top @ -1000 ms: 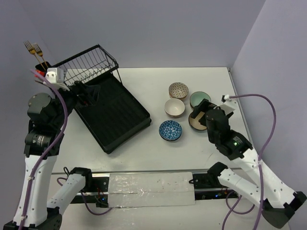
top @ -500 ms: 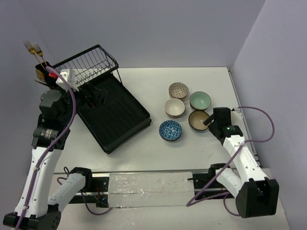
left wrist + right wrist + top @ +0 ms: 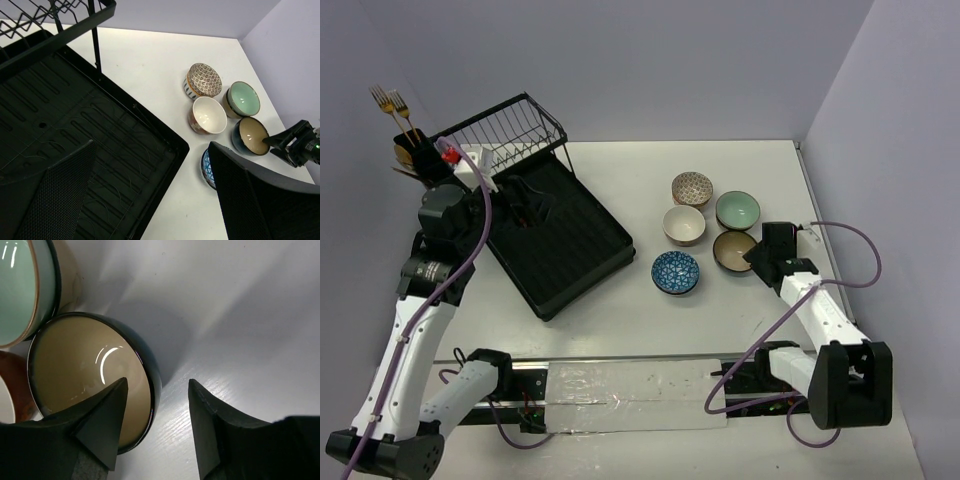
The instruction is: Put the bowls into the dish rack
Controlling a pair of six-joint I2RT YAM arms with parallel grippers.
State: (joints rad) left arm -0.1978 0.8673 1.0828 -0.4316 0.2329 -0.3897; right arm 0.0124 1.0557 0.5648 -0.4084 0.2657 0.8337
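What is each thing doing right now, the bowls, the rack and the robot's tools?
Rack: holds no bowls
Tan bowl: upright, empty
Mint bowl: upright, empty
Cream bowl: upright, empty
Dotted bowl: upright, empty
Blue bowl: upright, empty
Forks: upright
Left tool: open, over rack's tray
Right tool: open, astride tan bowl's rim

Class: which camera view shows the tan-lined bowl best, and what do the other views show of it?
The right wrist view: the tan-lined bowl is close up, rim and glaze sharp, with one finger of the right hand over its inside and one outside. The top and left wrist views show the bowl nearly whole but small.
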